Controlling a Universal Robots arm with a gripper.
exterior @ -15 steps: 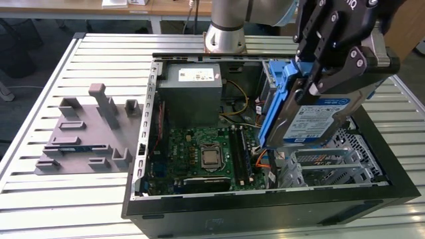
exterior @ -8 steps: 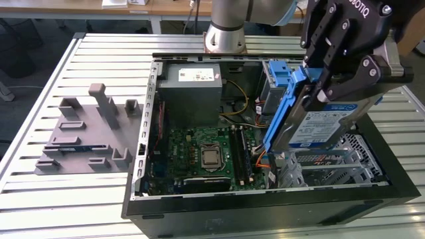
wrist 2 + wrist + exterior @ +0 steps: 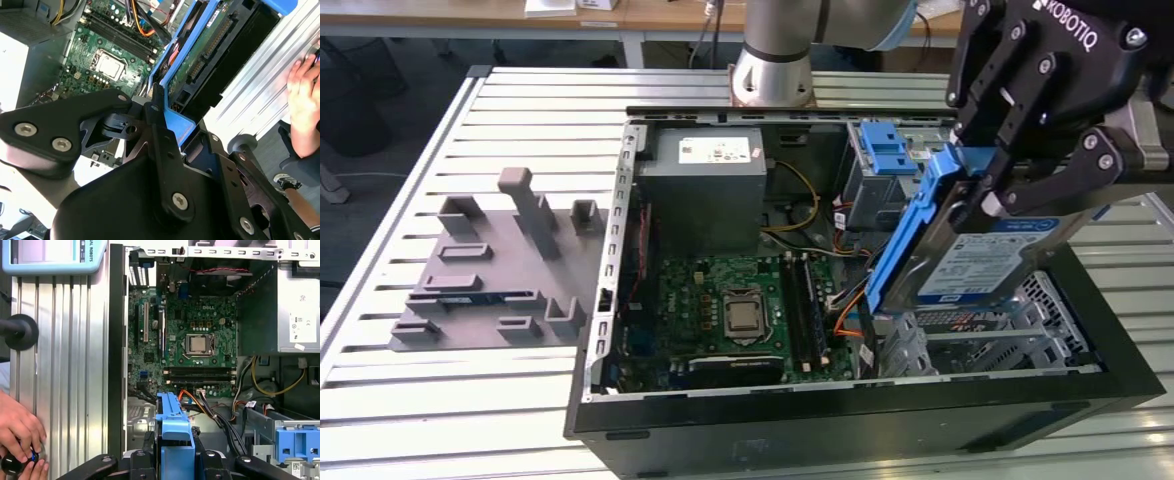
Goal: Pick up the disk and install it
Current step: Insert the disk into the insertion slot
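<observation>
Nearest the camera, in the upper right of the exterior view, the black tool (image 3: 1017,195) pinches the disk (image 3: 987,258). Its fingers press on the blue rails (image 3: 907,235) that frame the drive. The disk hangs tilted, with its white label facing the camera. It sits over the open computer case (image 3: 854,425) toward the exterior view's right, above a perforated metal bay (image 3: 1041,320). Whether the disk's lower end touches that bay is hard to tell.

In the second wrist view the tool's dark linkages sit in front with a blue rail clamped between them. The disk's green circuit-board underside (image 3: 205,50) lies just beyond. In the first wrist view the end of the blue frame stands between the tool's two fingers.

Further in, the green motherboard (image 3: 720,300) lies flat on the case floor, with the square processor (image 3: 744,318) near its middle. Behind it, at the back of the case, stands a grey box (image 3: 707,175) with a small white sticker. A silver cage (image 3: 887,160) with a blue latch sits just behind the disk.

Beyond the case, the arm (image 3: 771,70) rises from the slatted desk (image 3: 440,420). On the exterior view's left, well apart from the case, a grey fixture (image 3: 494,270) with upright blocks lies on the desk. In the first wrist view a person's hand (image 3: 20,430) rests on the desk beside the case.
</observation>
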